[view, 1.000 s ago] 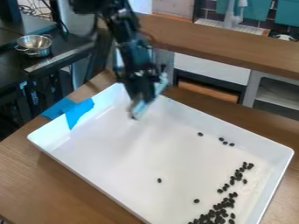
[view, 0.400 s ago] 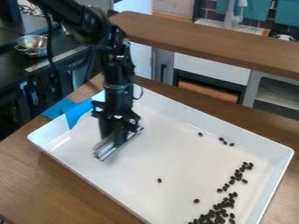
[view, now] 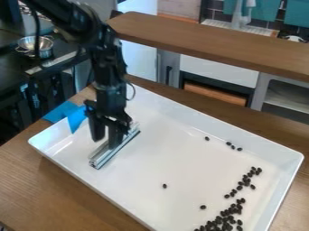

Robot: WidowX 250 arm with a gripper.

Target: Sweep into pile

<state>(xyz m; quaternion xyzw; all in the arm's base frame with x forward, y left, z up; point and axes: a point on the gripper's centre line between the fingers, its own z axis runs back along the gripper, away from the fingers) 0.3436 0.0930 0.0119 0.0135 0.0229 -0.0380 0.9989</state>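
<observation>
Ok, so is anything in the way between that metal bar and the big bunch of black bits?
No barrier visible between the metal bar and the bunch, just one loose bit and, nearer the bunch, another, both on the tray floor.

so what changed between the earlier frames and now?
Gripper and the metal bar at its lower end moved together toward the camera and to the view's left. No visible grab or release. White tray and dark beans stayed put.
</observation>
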